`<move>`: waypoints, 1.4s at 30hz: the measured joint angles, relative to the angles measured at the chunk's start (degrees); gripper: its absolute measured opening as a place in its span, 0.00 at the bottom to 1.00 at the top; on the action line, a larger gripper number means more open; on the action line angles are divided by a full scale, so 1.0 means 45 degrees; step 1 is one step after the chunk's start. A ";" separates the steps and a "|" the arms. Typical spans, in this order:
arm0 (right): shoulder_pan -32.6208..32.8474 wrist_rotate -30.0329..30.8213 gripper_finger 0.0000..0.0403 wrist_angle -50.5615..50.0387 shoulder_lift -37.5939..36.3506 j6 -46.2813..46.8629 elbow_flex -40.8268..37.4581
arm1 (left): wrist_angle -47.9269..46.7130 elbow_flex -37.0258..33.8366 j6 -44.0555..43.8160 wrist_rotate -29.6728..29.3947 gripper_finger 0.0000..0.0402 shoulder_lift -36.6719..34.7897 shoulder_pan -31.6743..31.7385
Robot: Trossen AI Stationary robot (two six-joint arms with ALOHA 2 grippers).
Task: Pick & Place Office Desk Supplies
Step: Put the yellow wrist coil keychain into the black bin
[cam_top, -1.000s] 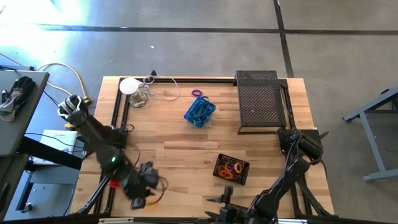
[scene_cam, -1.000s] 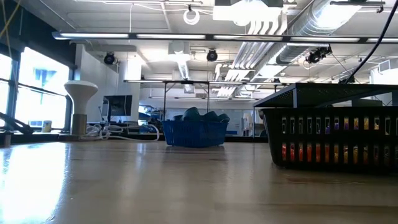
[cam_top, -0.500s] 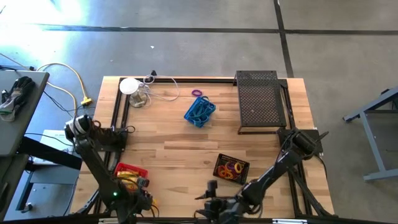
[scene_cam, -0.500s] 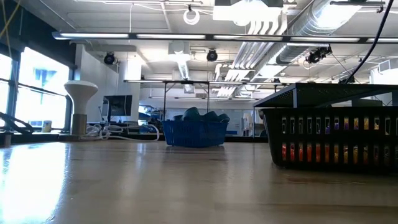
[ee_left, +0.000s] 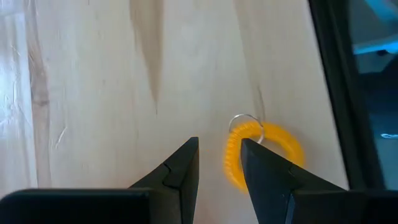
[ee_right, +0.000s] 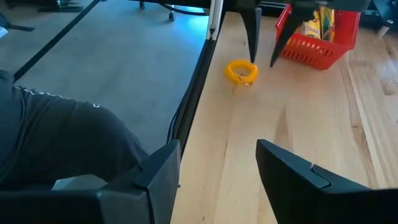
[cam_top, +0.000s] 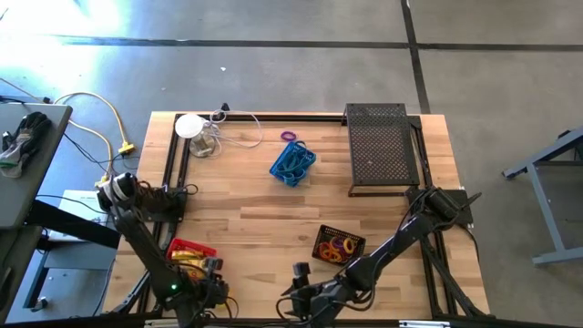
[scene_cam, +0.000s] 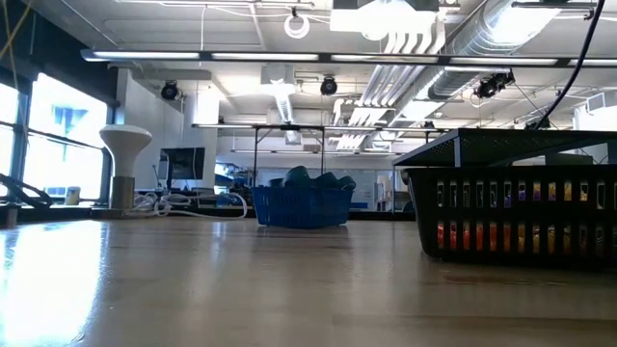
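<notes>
left gripper point(ee_left: 219, 163): hanging open over yellow coil ring point(ee_left: 261, 149) at table point(ee_left: 93, 93) edge | right gripper point(ee_right: 217, 168): waiting open nearby

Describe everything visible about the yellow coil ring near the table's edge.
The yellow coil ring is a ribbed, plastic-looking spiral loop with a thin metal split ring at one end. It lies flat on the bare wooden table, close to the edge. The left tool hangs just above, fingers open, apparently not touching it.

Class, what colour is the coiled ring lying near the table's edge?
Yellow coiled ring, shown best in the left wrist view.
</notes>
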 joint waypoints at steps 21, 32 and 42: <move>0.0135 0.0023 0.50 -0.0283 0.0000 0.1222 0.0000 | 0.0323 0.0048 -0.1280 0.1413 0.28 0.1241 -0.0025; 0.0263 0.0024 0.50 -0.0308 0.0000 0.1392 0.0000 | 0.0172 0.0125 -0.1393 0.2634 0.13 0.1479 0.0398; 0.0263 0.0365 0.50 -0.0962 0.0000 0.2212 0.0000 | 0.0118 0.0251 -0.0407 0.2484 0.02 0.0202 0.0864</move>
